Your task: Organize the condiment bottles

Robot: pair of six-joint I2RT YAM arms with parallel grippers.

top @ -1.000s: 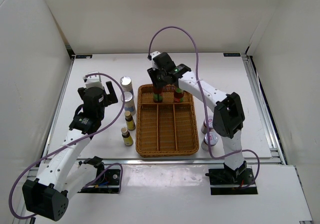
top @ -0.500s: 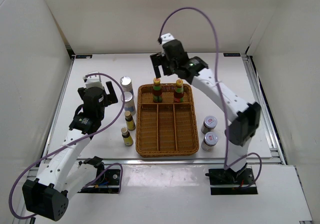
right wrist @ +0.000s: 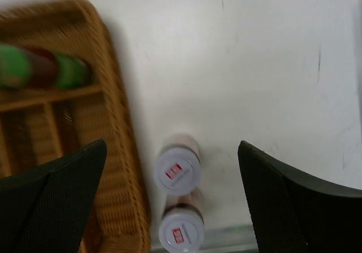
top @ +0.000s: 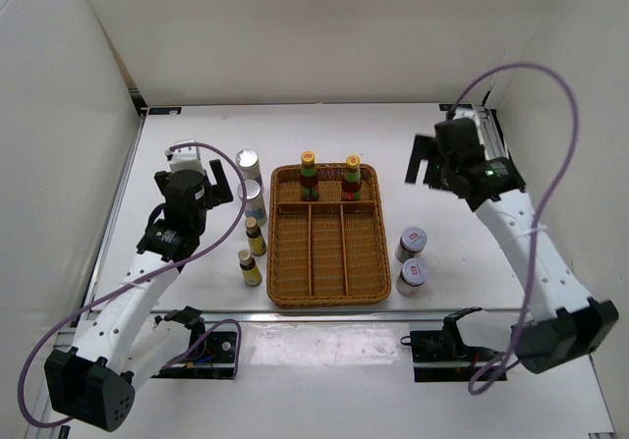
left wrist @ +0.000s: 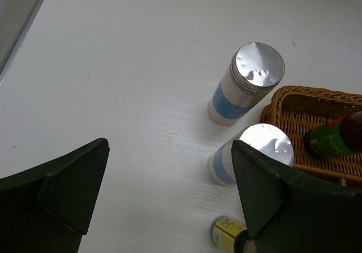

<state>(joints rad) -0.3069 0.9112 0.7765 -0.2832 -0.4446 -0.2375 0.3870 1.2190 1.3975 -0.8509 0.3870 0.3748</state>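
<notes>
right gripper open above the jars, six containers yet to go in the tray

both arms are idle-handed. the right gripper (top: 426, 167) hangs high with its jaws spread wide and nothing between them. the left gripper (top: 220, 182) is spread and empty as well.

the wicker tray (top: 274, 247) lies to the left of the right gripper and to the right of the left one. in its far cross compartment one tall yellow-capped bottle (top: 309, 176) and its twin (top: 352, 179) stand upright, off to the right gripper's left. the three long compartments hold nothing.

the far shaker (left wrist: 249, 83) and the near shaker (left wrist: 257, 151) stand just ahead of the left gripper, on its tray side.

the first jar (right wrist: 177, 170) and the second jar (right wrist: 181, 230) sit below the right gripper, in line toward its arm's base, close together and just beside the tray's rim; that view is blurred.

the likely step is taking the first jar. the fingers already straddle it crosswise, so a straight descent should keep them off the second jar. the tray-side finger needs the slim gap at the rim. it should grip the body under the lid, then lift clear of the rim before moving left.

the two tiny yellow bottles (top: 255, 236) stand toward the left gripper's base, beside the tray.
</notes>
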